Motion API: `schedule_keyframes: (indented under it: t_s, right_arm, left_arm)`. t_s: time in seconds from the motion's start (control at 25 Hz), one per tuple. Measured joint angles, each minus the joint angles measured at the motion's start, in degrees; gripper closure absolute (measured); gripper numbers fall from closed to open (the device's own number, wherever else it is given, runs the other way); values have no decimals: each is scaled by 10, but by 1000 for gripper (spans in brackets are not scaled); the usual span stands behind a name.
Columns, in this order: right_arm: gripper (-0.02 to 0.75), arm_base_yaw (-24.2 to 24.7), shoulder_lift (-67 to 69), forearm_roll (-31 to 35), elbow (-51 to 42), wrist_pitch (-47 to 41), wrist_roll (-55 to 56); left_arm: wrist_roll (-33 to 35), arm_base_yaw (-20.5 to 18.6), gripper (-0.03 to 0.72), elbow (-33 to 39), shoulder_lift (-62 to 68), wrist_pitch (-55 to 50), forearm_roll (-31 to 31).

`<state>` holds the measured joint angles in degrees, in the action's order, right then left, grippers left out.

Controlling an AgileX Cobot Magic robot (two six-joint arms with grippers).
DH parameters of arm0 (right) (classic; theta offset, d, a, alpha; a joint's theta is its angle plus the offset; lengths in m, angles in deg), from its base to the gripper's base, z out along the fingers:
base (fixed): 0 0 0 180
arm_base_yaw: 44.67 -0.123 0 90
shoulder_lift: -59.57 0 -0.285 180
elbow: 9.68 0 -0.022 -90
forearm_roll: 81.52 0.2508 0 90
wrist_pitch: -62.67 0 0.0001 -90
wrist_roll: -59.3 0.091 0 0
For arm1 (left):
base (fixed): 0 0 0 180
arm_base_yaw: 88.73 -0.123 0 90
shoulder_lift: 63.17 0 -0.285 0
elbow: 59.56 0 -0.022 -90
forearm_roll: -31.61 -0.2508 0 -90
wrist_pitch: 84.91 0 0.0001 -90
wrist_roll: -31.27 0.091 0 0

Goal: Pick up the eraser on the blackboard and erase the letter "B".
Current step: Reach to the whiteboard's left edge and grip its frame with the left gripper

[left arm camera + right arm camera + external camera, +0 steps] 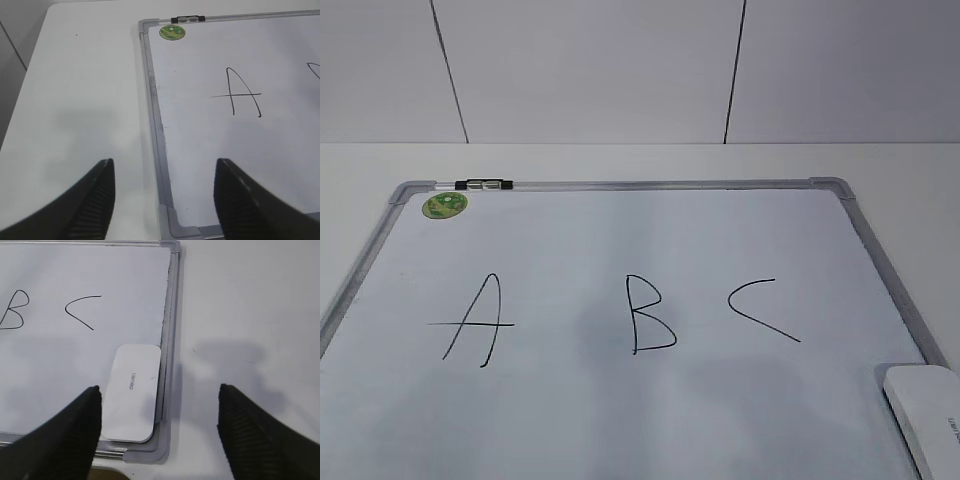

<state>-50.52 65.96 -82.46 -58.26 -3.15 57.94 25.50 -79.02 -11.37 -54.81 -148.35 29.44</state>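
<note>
The blackboard is a white board with a grey frame, lying flat. It carries a black "A", the letter "B" in the middle and a "C". The eraser, a flat white block, lies at the board's near right corner; it also shows in the right wrist view. My right gripper is open above that corner, the eraser just inside its left finger. My left gripper is open above the board's near left corner. Neither gripper shows in the exterior view.
A black-and-silver marker lies on the board's far frame next to a round green sticker. The board rests on a white table. A white panelled wall stands behind.
</note>
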Motion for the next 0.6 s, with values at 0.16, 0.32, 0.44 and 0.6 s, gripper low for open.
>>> schedule_keyframes:
  t_s: [0.16,0.32,0.44,0.6]
  right_arm:
    - [165,0,0,0,0,0,0]
    - [165,0,0,0,0,0,0]
    - [165,0,0,0,0,0,0]
    - [165,0,0,0,0,0,0]
  left_arm:
    - [0,0,222,0,0,0,0]
    - [0,0,225,0,0,0,0]
    - [0,0,237,0,0,0,0]
    - [0,0,242,0,0,0,0]
